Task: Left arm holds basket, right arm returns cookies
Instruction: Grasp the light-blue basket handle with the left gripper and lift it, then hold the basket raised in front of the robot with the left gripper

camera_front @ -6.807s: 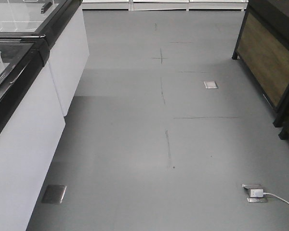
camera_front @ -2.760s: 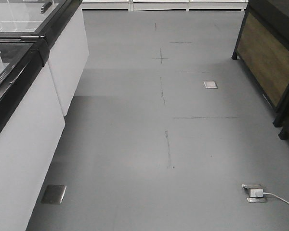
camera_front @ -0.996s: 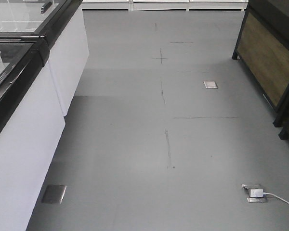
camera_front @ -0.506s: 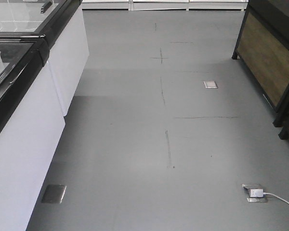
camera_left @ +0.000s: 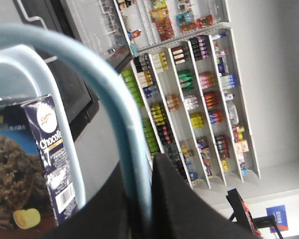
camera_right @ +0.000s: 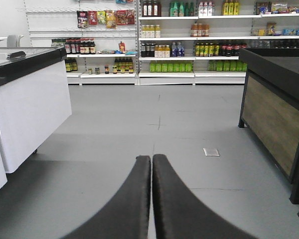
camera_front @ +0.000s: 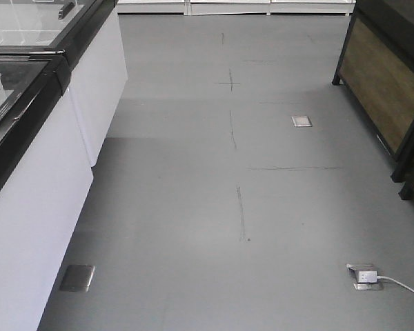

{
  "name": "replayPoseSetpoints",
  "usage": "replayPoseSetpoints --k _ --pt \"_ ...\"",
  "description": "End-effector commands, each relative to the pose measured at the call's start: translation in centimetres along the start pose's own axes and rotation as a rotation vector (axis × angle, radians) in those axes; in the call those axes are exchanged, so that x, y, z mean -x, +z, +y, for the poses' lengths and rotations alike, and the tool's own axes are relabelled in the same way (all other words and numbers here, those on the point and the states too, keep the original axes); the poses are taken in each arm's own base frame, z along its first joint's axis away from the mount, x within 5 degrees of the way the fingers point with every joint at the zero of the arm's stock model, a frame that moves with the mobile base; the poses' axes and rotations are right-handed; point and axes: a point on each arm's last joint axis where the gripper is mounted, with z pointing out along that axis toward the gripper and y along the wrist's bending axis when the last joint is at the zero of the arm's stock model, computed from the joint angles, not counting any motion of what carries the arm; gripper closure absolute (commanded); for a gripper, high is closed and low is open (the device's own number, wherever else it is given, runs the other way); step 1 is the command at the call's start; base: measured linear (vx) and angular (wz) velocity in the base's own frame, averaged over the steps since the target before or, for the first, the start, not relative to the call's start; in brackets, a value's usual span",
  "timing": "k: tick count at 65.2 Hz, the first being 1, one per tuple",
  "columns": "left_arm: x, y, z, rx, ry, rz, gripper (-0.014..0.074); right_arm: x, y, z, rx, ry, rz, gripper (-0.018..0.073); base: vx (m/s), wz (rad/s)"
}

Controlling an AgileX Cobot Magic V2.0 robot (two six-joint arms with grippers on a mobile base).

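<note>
**Left gripper pinched basket handle; right gripper pressed together**

In the left wrist view, the dark navy rectangular cookie carton [camera_left: 25, 164] stood at the far left, with its cookie picture, round white logo and barcode facing the camera. It sat under the arc of the pale blue plastic basket [camera_left: 92, 67], of which only the curved handle and a second, paler hoop showed. Whether the carton rested on the basket's floor could not be told. Just right of it, the black left gripper [camera_left: 145, 174] was clamped on the handle, which ran down between its two fingers. Behind stood white store shelves [camera_left: 199, 99] packed with bottles and packets.

The front view showed white chest freezers with black rims [camera_front: 48, 158] at left, then the grey floor [camera_front: 193, 207], a metal floor socket with a white cable [camera_front: 364, 276] and a dark wood-panelled counter [camera_front: 383, 89] at right.

In the right wrist view, the black right gripper [camera_right: 151, 159] had its fingers pressed together along their length, pointing level well above the floor and well apart from basket and carton.
</note>
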Motion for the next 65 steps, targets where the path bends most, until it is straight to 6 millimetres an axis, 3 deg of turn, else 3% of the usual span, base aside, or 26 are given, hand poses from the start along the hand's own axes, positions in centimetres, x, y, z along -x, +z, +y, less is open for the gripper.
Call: replayPoseSetpoints --k 1,8,20,32,40,49,65 --pt "-0.4 -0.1 -4.0 -0.135 0.028 -0.009 0.0604 0.7 -0.1 0.0 0.0 -0.014 -0.086 0.0567 0.0 0.0" --pt "-0.8 0.7 -6.1 -0.181 0.054 0.021 0.0604 0.7 -0.1 0.0 0.0 -0.014 -0.086 0.0567 0.0 0.0" --pt "-1.5 1.7 -11.4 -0.291 0.148 0.06 0.0604 0.7 -0.1 0.0 0.0 -0.014 -0.086 0.0567 0.0 0.0" --pt "-4.7 3.7 -14.7 -0.369 0.126 0.168 0.0604 0.7 -0.1 0.0 0.0 -0.014 -0.086 0.0567 0.0 0.0" --pt "-8.1 5.5 -15.8 -0.405 0.122 0.277 0.0604 0.7 -0.1 0.0 0.0 -0.014 -0.086 0.0567 0.0 0.0" --pt "-13.5 7.4 -17.4 -0.46 0.129 0.44 0.0604 0.7 -0.1 0.0 0.0 -0.014 -0.086 0.0567 0.0 0.0" --pt "-23.0 8.3 -18.6 -0.484 0.254 0.772 0.0604 0.7 -0.1 0.0 0.0 -0.014 -0.086 0.0567 0.0 0.0"
